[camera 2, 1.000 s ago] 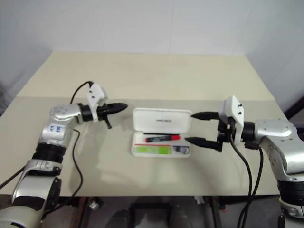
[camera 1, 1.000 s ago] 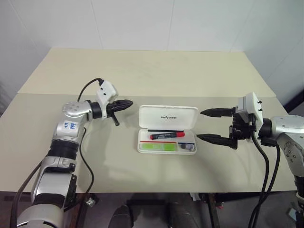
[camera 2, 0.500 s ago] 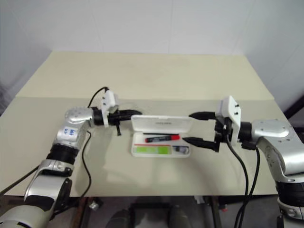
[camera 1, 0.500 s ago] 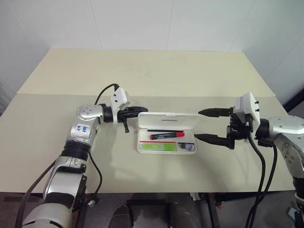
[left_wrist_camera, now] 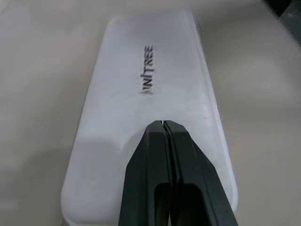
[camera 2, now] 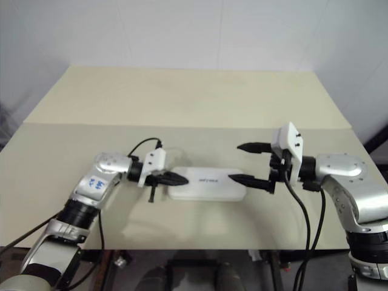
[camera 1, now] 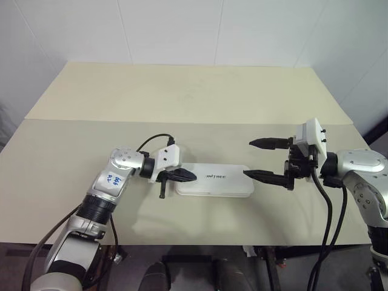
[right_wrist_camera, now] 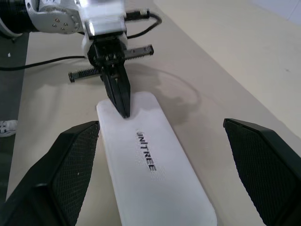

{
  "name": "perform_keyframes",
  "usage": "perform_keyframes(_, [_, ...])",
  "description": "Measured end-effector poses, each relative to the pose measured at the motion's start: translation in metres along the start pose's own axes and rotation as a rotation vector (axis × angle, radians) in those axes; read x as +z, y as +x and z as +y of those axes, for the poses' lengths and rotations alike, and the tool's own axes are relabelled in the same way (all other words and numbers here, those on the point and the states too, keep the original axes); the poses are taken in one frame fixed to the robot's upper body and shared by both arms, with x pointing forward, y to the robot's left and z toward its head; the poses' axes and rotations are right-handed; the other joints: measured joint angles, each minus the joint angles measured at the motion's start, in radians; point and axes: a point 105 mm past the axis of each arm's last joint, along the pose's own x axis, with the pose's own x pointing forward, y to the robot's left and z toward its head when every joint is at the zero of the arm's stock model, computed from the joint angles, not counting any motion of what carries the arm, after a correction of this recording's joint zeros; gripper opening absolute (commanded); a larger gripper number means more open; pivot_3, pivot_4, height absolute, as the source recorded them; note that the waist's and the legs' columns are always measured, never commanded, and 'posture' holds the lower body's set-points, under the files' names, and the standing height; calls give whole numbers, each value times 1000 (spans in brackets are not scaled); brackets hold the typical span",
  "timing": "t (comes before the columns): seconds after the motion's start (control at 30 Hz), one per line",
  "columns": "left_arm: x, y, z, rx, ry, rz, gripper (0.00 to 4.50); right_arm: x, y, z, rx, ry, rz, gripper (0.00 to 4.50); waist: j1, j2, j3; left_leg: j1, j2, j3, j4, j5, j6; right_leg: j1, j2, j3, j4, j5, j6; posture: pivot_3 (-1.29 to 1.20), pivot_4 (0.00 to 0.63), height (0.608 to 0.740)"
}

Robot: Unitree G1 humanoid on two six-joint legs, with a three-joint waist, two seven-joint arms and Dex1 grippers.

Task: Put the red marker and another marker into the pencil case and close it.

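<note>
The pencil case (camera 2: 207,183) lies closed, left tool (camera 2: 180,179) pressed-together on its lid, right tool (camera 2: 240,162) spread beside it.

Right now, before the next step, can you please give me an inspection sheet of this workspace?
Surface: beige rectangular table, bare.
Job's things: white hard plastic pencil case lies closed, lettering up; markers not visible.
Clutter: nothing seen.
Grippers: left tool shut, tip over the case's left end; right tool open, beside the case's right end.
Cables: black cable loops at left wrist; black cables hang from right arm.
Surroundings: white walls.
</note>
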Motion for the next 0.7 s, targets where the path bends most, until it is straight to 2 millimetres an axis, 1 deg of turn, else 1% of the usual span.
perform_keyframes(0.13, [2,4,-1,4,-9,12,26,0,2,1,-7,4,-13,4500,0,0,0,0,0,0,0,0,0,0,0,0,0,0,0,0,150,740])
perform_keyframes(0.27, [5,9,-8,-42,-9,20,26,1,5,5,-12,5,-32,4500,0,0,0,0,0,0,0,0,0,0,0,0,0,0,0,0,150,740])
perform_keyframes(0.4, [8,5,-6,-35,-21,-8,26,0,7,6,-17,9,-43,4500,0,0,0,0,0,0,0,0,0,0,0,0,0,0,0,0,150,740])
perform_keyframes(0.47, [15,-4,-2,-19,-29,-67,26,-2,9,7,-13,18,-45,4500,-3,0,0,0,0,0,-1,0,0,0,0,0,0,0,0,0,150,740])
perform_keyframes(0.5, [20,-12,-2,-23,-26,-95,26,-2,10,7,-13,20,-49,4500,-5,0,0,0,0,0,-1,0,0,-1,0,0,0,0,0,0,150,740])
perform_keyframes(0.6, [35,-42,4,12,-19,-179,26,-1,10,4,-13,25,-55,4500,-7,0,0,0,0,0,-2,0,0,-1,0,0,1,0,-1,0,150,740])
perform_keyframes(0.7, [42,-73,12,86,-23,-226,26,-2,9,1,-10,19,-53,4500,-5,0,0,0,0,0,-1,0,0,-1,0,0,0,0,0,0,150,740])
